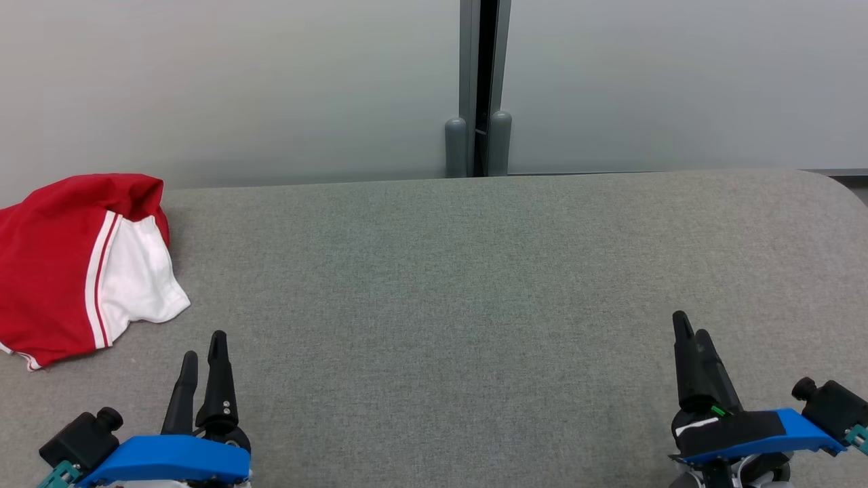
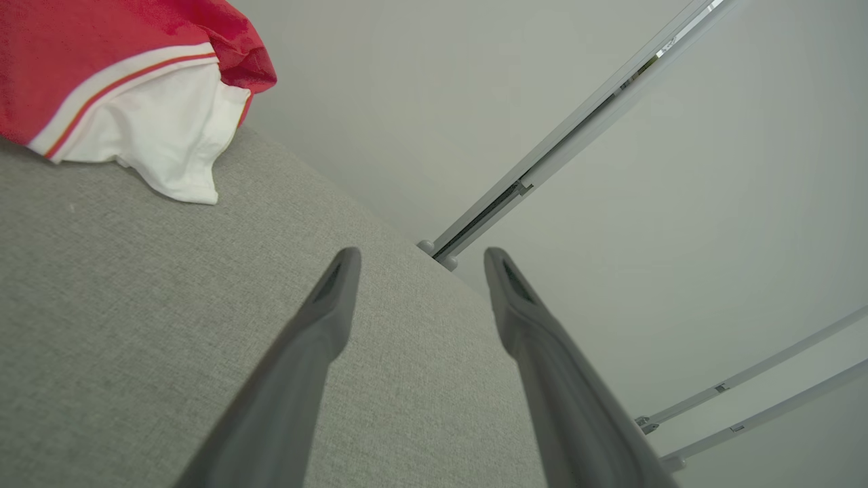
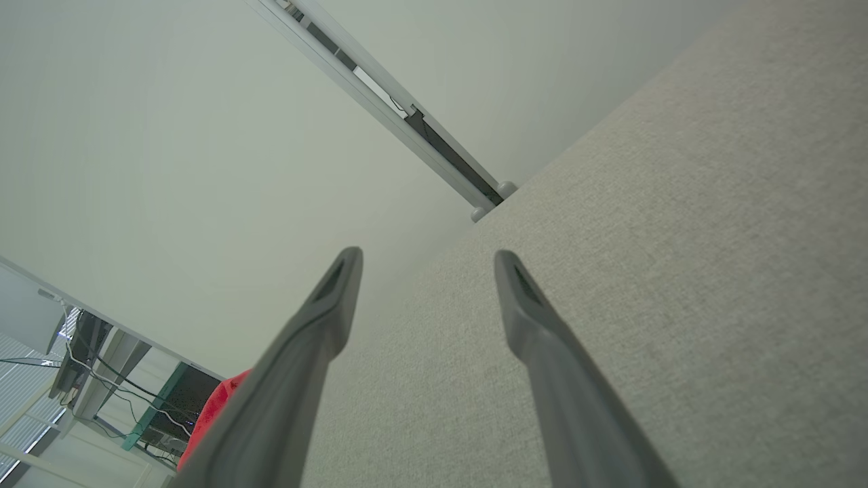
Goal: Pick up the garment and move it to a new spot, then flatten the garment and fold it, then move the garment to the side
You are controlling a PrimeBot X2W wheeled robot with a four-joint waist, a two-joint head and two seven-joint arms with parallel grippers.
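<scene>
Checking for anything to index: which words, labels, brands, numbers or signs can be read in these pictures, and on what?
No text can be read.
garment: red and white with stripes, no print or label showing.
rail tags: small marks on the pale rails in the left wrist view, too small to read.

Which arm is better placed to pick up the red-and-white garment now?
Left. The garment lies crumpled at the left edge of the table, just ahead of the open left tool. The open right tool sits at the opposite side, far from it.
</scene>
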